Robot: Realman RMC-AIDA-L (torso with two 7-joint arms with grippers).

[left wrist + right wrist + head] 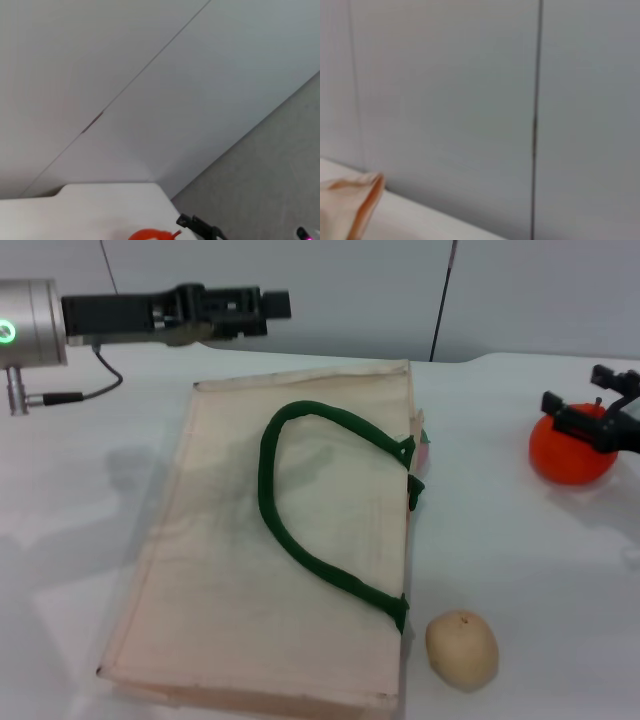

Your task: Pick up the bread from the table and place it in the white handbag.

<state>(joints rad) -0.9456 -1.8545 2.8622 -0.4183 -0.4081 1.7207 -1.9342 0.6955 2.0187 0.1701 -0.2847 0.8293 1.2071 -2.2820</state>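
The white handbag [240,570] lies flat in the middle of the table, with a dark green loop handle [300,530] on top. One of its corners shows in the right wrist view [350,205]. The bread shows in the head view. My left gripper [270,305] reaches out level above the table, just past the bag's far left corner. My right gripper [595,415] hangs at the far right, right over an orange-red round fruit [570,455]. The left wrist view also shows that gripper [200,227] and the fruit [150,234].
The bread, a smooth tan lump [462,648], lies by the bag's near right corner. A small pink thing [424,452] peeks out at the bag's right edge. A grey wall stands close behind the table. A cable [95,380] trails from my left arm.
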